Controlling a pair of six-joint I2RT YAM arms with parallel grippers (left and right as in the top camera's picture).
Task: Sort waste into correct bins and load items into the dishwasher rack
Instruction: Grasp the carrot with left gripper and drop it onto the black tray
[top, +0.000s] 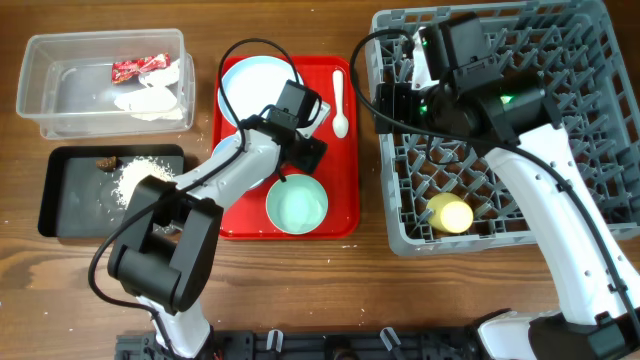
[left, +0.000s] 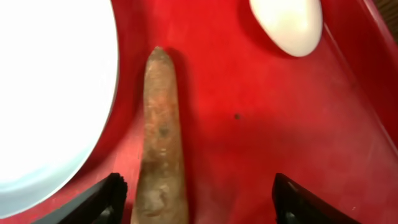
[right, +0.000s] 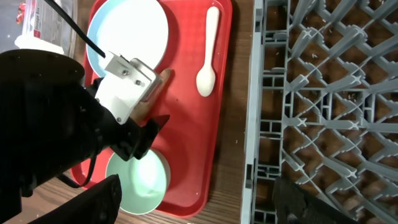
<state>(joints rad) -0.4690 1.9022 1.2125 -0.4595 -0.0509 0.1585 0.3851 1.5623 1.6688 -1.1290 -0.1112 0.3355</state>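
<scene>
The left gripper (left: 199, 196) is hanging open over the brown stick (left: 163, 137); the stick is lying in the middle of the red tray (left: 261, 124), just beside the plate (left: 50, 87); the right gripper (right: 199, 199) is hanging open and empty at the left edge of the grey rack (right: 323, 93)

A wooden table (top: 70, 290) fills the overhead view, mid-brown with darker grain streaks running left to right. Light falls evenly from above and casts only soft, short shadows on the wood. The right wrist view shows the same grain.
</scene>
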